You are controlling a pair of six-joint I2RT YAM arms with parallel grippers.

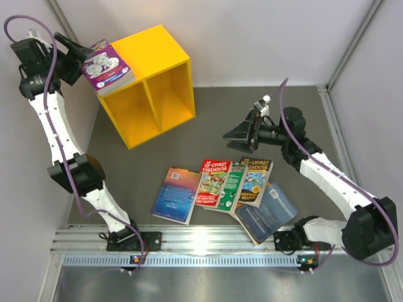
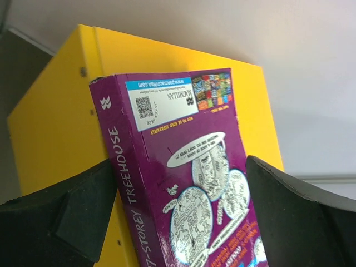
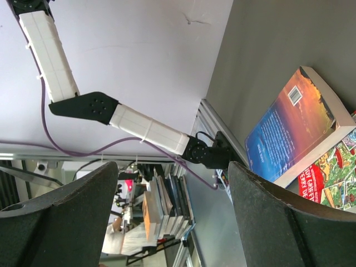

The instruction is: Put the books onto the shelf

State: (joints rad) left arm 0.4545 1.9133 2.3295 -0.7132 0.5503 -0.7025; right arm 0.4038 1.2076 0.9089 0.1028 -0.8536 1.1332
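Purple book [image 1: 107, 68] rests on top of the yellow shelf [image 1: 154, 50], upper left, between the left end effector's [image 2: 178, 167] spread fingers; gripped or free, I cannot tell. Right end effector [image 3: 172, 167] hangs open and empty at centre right. Five books [image 1: 213, 184] lie on the bench [image 1: 126, 182], lower centre.

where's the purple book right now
In the top view it is at the upper left: the purple book lies at the left edge of the yellow shelf's top, between the fingers of the left gripper.
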